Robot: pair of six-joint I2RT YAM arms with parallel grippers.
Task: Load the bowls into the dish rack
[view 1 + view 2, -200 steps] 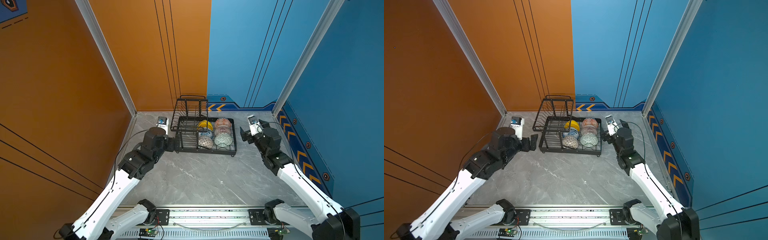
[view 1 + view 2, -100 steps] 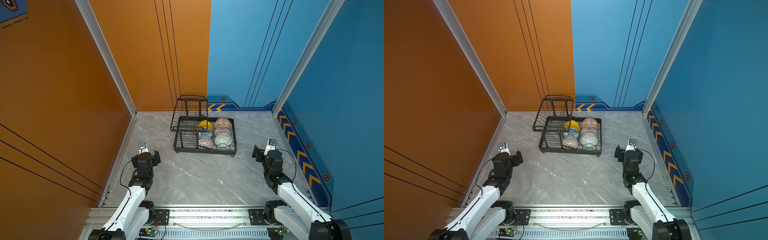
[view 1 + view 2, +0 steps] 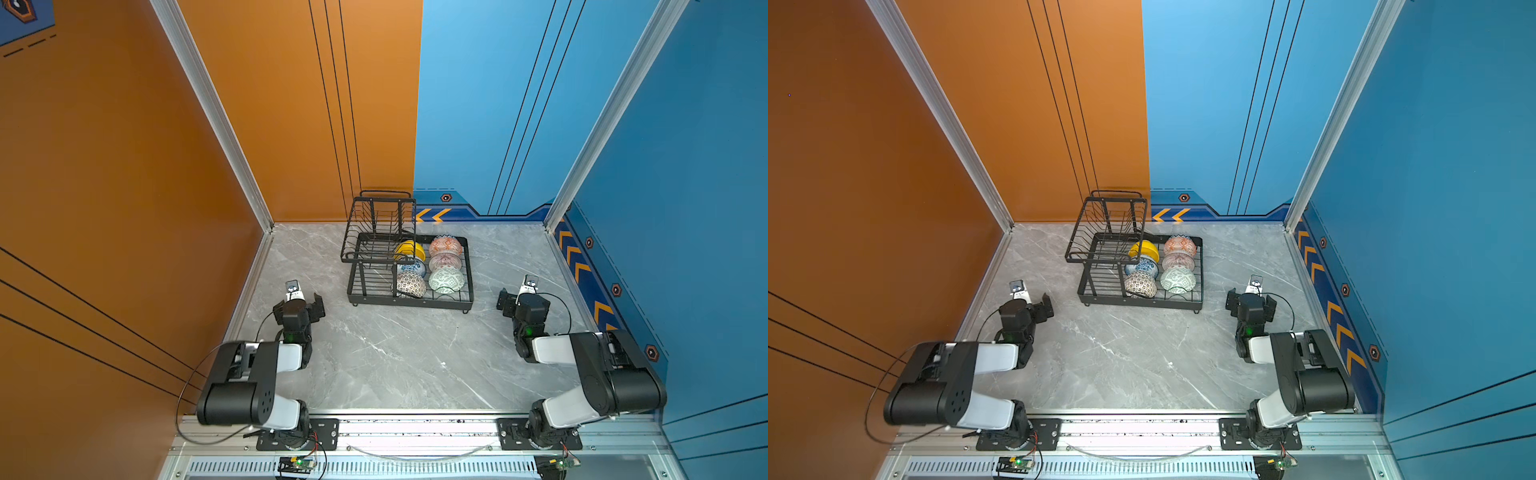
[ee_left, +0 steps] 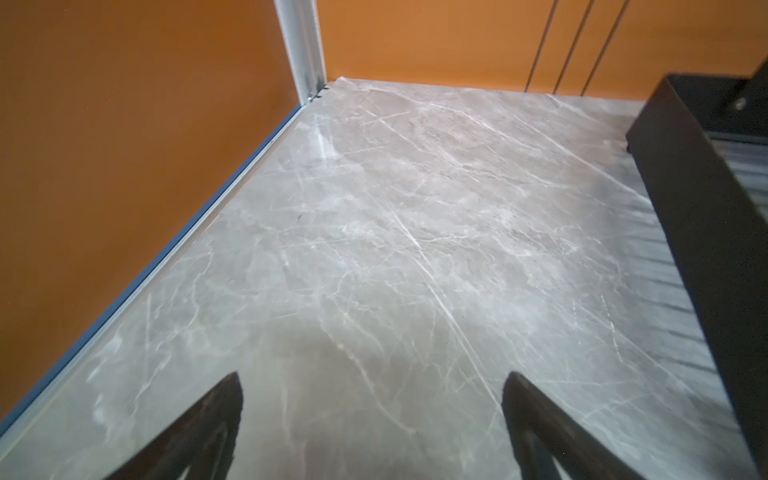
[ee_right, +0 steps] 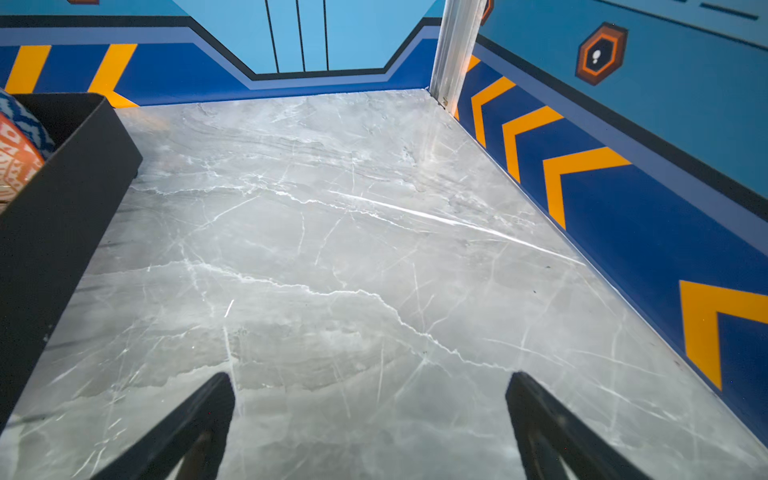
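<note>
6 bowls [image 3: 446,279] loaded in dish rack [image 3: 409,300].
Open wide, empty, over tabletop [image 3: 395,353]: left end effector [image 4: 374,374], right end effector [image 5: 368,374].

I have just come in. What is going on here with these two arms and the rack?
Nothing is being handled at this moment. The six bowls sit in the lower tray of the black wire dish rack, in two rows of three; none lies on the marble table. The left tool and the right tool are open and empty, each arm folded low beside the rack. The loading looks finished.
</note>
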